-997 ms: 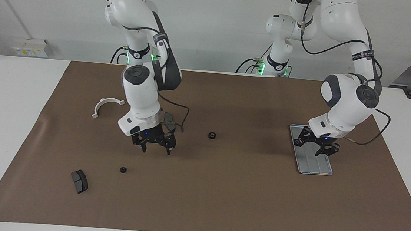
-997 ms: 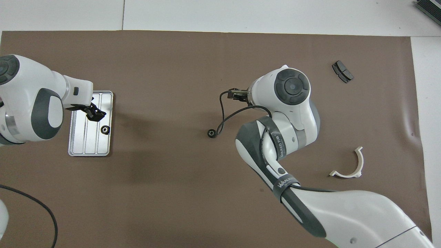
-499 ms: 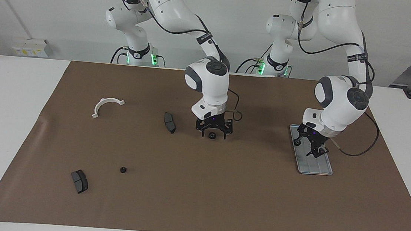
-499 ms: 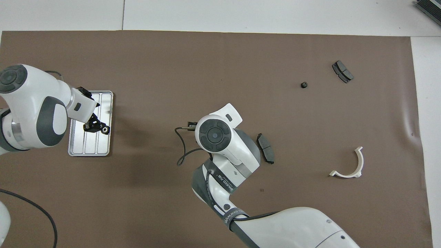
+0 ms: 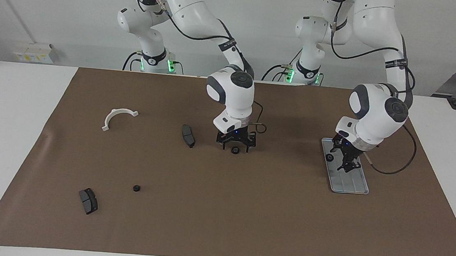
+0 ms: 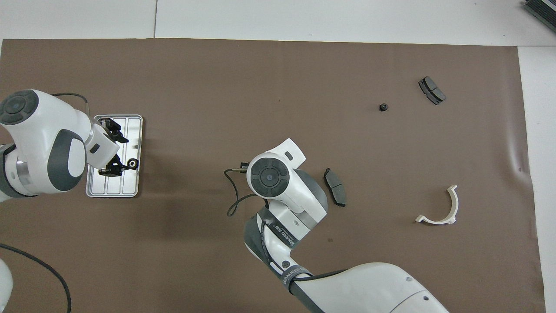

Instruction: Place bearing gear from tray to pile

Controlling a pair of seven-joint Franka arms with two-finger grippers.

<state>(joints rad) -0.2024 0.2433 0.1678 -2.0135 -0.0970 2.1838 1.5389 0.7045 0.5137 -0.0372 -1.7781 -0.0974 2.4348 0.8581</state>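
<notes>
The silver tray point(image 5: 351, 182) lies at the left arm's end of the table, with a small black bearing gear point(image 5: 329, 157) on it. The tray point(image 6: 108, 184) and gear point(image 6: 132, 164) also show in the overhead view. My left gripper point(image 5: 343, 158) is open low over the tray point(image 6: 112, 148), with the gear just beside one finger. My right gripper point(image 5: 235, 143) is open, its fingers straddling a second black gear point(image 5: 234, 149) at mid-table. In the overhead view the right arm hides that gear.
The pile's parts lie scattered toward the right arm's end: a white half-ring bracket point(image 5: 118, 117), a brake pad point(image 5: 188, 135) beside the right gripper, another brake pad point(image 5: 88, 200) and a small black gear point(image 5: 136, 188) farther from the robots.
My right arm swung from the brake pad to the mid-table gear and came down around it. My left gripper turned over the tray, its fingers spreading wider beside the gear.
</notes>
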